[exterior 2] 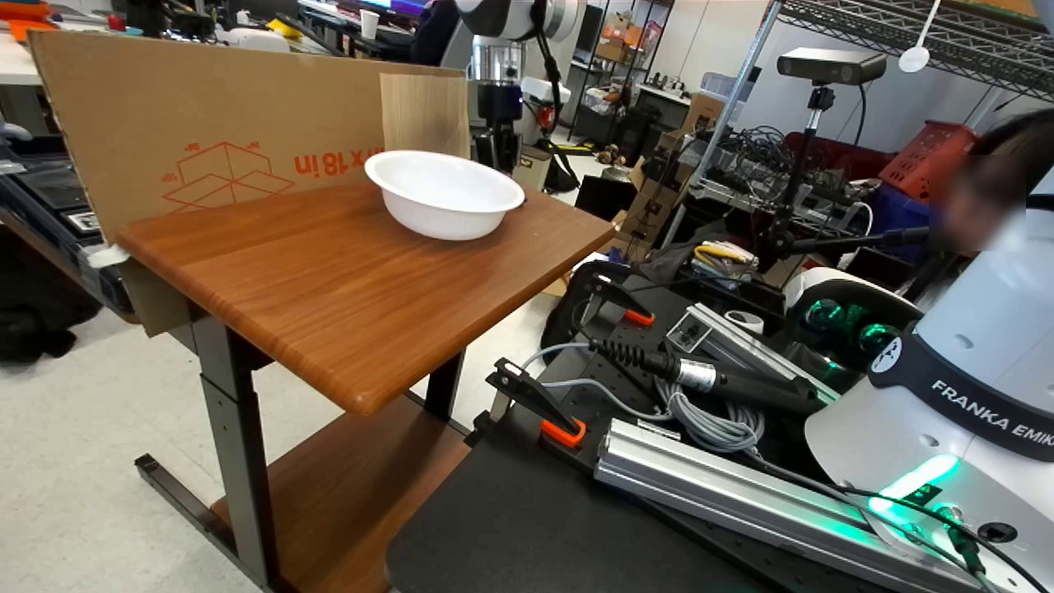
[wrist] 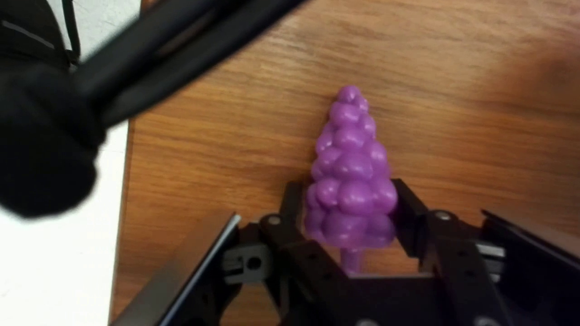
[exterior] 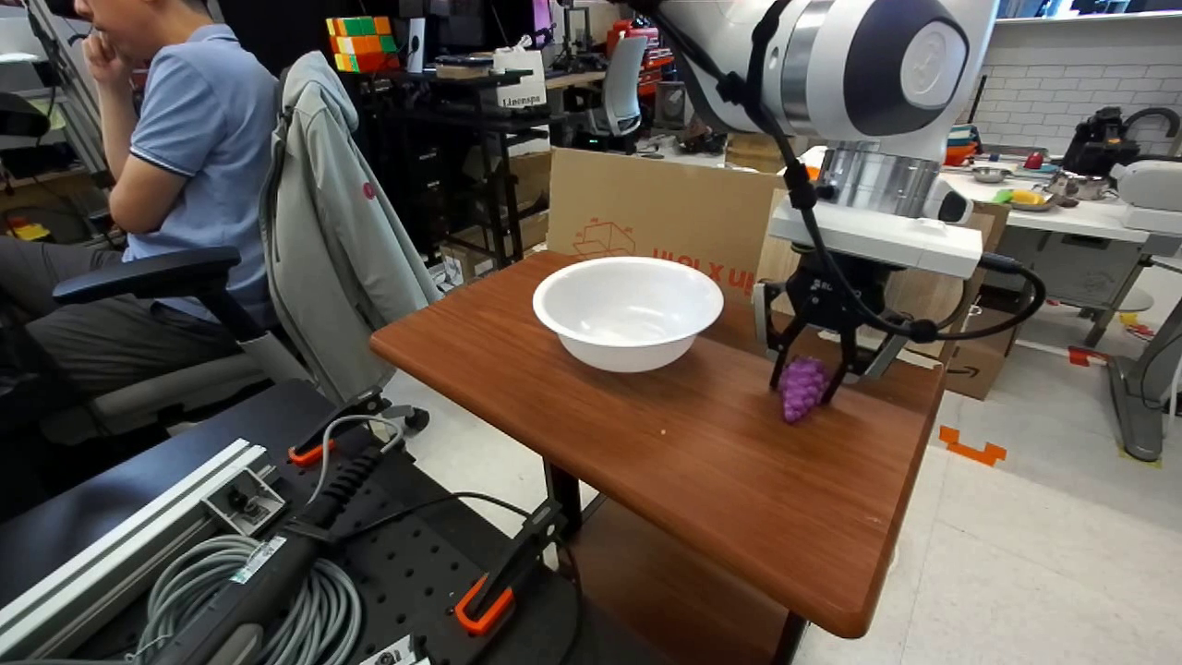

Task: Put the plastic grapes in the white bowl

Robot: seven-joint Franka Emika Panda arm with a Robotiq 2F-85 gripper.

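The plastic grapes (exterior: 802, 388), a bumpy purple cluster, are low at the brown table's right part in an exterior view. In the wrist view the grapes (wrist: 353, 194) lie between my fingers, stem toward the palm. My gripper (exterior: 801, 395) points down around them. In the wrist view the gripper's fingers (wrist: 348, 183) stand close on both sides; the right one seems to touch, the left shows a sliver of gap at most. I cannot tell whether they press. The white bowl (exterior: 623, 356) stands upright and empty beside the gripper. In an exterior view the bowl (exterior 2: 449, 214) hides the grapes.
The brown table (exterior: 646, 462) carries the bowl and grapes. A cardboard sheet (exterior: 665, 199) stands along one table edge, with a wood-grain panel (exterior 2: 426, 114) near the gripper. A black bench (exterior 2: 510, 502) with clamps and cables stands beside the table. A person (exterior: 199, 129) sits nearby.
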